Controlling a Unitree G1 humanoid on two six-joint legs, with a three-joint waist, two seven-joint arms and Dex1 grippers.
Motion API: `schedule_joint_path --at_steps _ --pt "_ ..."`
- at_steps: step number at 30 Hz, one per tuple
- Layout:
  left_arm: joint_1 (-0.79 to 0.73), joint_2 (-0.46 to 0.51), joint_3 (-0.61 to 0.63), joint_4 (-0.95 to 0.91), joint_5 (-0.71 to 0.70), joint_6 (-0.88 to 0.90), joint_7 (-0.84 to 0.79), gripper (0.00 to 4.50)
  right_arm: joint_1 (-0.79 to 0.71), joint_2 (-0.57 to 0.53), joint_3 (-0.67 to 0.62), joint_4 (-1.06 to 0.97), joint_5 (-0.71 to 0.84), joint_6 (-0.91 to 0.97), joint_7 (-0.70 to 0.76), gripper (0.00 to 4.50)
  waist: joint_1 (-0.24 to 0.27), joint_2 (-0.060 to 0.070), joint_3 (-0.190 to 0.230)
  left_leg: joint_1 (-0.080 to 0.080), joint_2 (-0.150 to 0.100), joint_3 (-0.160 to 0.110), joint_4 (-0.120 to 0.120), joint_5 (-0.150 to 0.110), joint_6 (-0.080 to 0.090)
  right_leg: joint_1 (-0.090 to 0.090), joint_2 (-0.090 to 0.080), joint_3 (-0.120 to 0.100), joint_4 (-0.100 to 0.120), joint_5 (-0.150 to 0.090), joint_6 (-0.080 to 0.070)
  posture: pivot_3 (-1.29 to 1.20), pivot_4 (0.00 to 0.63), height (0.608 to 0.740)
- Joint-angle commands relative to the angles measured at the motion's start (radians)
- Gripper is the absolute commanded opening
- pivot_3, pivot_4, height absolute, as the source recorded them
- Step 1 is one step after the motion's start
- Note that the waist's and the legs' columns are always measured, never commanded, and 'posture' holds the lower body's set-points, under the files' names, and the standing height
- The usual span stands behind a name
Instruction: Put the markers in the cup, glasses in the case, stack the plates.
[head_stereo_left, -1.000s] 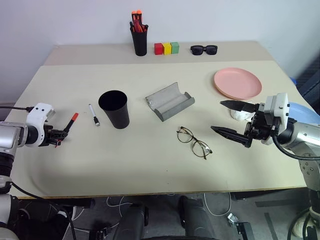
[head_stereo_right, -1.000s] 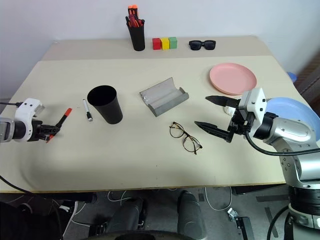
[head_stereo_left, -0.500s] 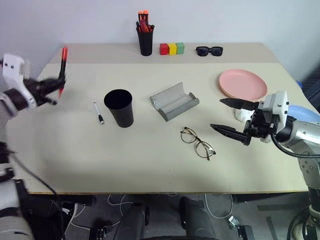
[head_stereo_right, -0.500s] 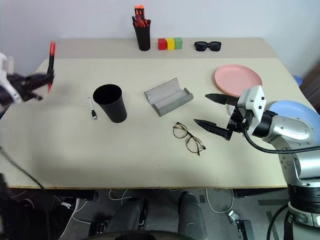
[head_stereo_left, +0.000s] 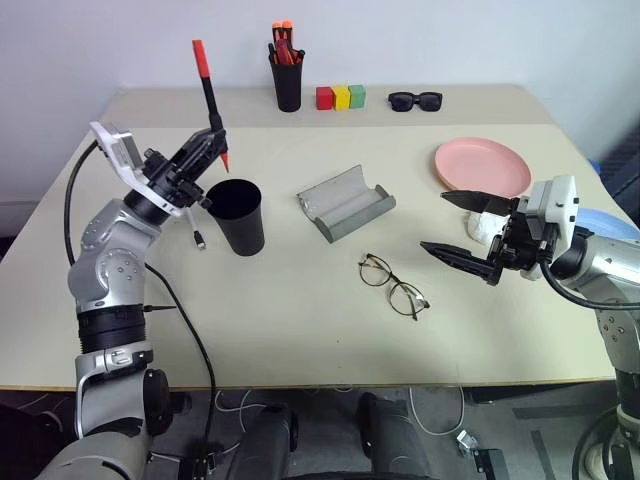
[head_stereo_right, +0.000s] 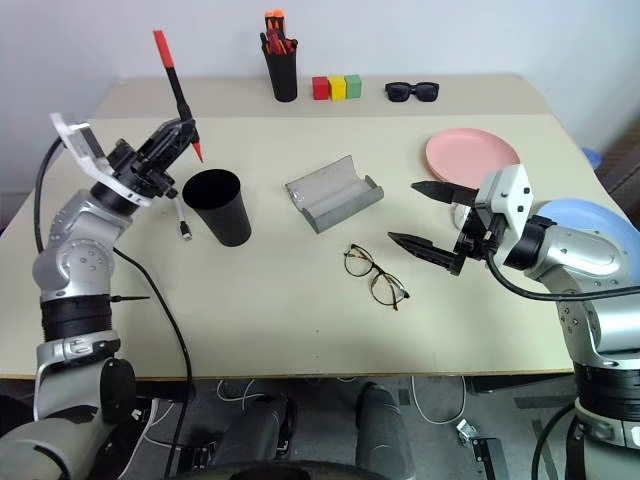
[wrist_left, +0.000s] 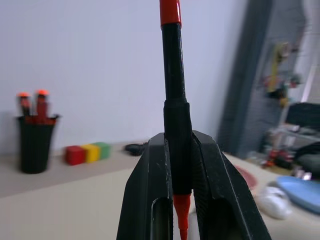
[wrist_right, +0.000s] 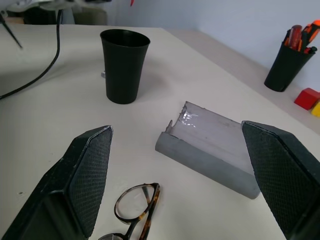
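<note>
Left gripper (head_stereo_left: 205, 152) clamps the red-capped marker (head_stereo_left: 208, 94) upright just above and beside the cup (head_stereo_left: 237, 217), seemingly to drop it in tip-first, while the right gripper (head_stereo_left: 460, 228) waits spread wide near the glasses (head_stereo_left: 392, 285), probably to grab them next.

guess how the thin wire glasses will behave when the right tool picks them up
The thin dark wire-framed glasses probably weigh little and bend easily. Their arms look folded, but they may swing or snag. The open right tool has broad fingers, so the slim frame might slip.
</note>
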Motion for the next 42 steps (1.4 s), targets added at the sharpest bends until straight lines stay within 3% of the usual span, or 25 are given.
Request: schedule_joint_path --at_steps 1,14,23,29,34,36,38,42 --pt "0.017 0.031 -0.001 -0.021 0.006 -0.045 -0.033 0.01 0.017 -0.018 -0.047 -0.05 0.014 -0.001 -0.011 4.21 -0.003 0.0 0.0 0.0 0.0 0.0 0.0 0.0 0.0 0.0 0.0 0.0 0.0 0.0 0.0 0.0 0.15 0.74" --pt "0.07 0.051 -0.011 -0.011 -0.002 -0.083 -0.086 0.01 0.023 -0.016 -0.051 -0.06 0.015 0.005 -0.021 4.21 -0.012 0.0 0.0 0.0 0.0 -0.001 0.0 0.0 0.0 0.0 0.0 0.0 0.0 0.0 0.0 0.0 0.15 0.74" --pt "0.061 0.043 -0.018 0.011 0.013 -0.121 -0.086 4.49 0.011 -0.023 -0.053 -0.055 0.01 0.007 -0.018 4.21 -0.013 0.0 0.0 0.0 0.0 -0.001 0.0 0.0 0.0 0.0 0.0 0.0 0.0 0.0 0.0 0.0 0.15 0.74" --pt "0.037 0.081 0.035 -0.02 -0.067 0.001 -0.008 4.49 0.007 -0.019 -0.045 -0.051 0.006 0.006 -0.02 4.21 -0.013 0.0 0.0 0.0 0.0 -0.001 0.0 0.0 0.0 0.0 0.0 0.0 0.0 0.0 0.0 0.0 0.15 0.74" --pt "-0.044 0.205 0.135 0.016 -0.147 0.183 0.142 4.49 0.004 -0.016 -0.04 -0.043 0.002 0.002 -0.017 4.21 -0.015 0.0 0.0 0.0 0.0 -0.001 0.0 0.0 0.0 0.0 0.001 0.0 0.0 0.0 0.0 0.0 0.15 0.74" --pt "-0.045 0.296 0.099 0.037 -0.054 0.265 0.244 4.49 0.002 -0.015 -0.037 -0.038 -0.001 -0.002 -0.014 4.21 -0.017 0.0 0.0 0.0 0.0 -0.001 0.0 0.0 0.0 0.0 0.001 0.0 0.0 0.0 0.0 0.0 0.15 0.74" --pt "-0.055 0.35 0.091 0.028 -0.051 0.394 0.335 4.49 -0.008 -0.012 -0.028 -0.029 -0.006 -0.006 -0.011 4.21 -0.018 0.001 0.0 0.001 0.0 -0.001 -0.001 0.0 0.001 0.0 0.001 0.0 0.0 0.0 0.0 0.0 0.15 0.74" --pt "-0.085 0.351 0.117 0.001 -0.038 0.489 0.502 4.49 -0.026 -0.004 -0.012 -0.018 -0.009 -0.012 -0.005 4.21 -0.011 -0.001 0.0 0.001 0.0 -0.002 -0.001 0.0 0.0 0.001 0.001 0.0 0.001 0.0 0.0 0.0 0.15 0.74"
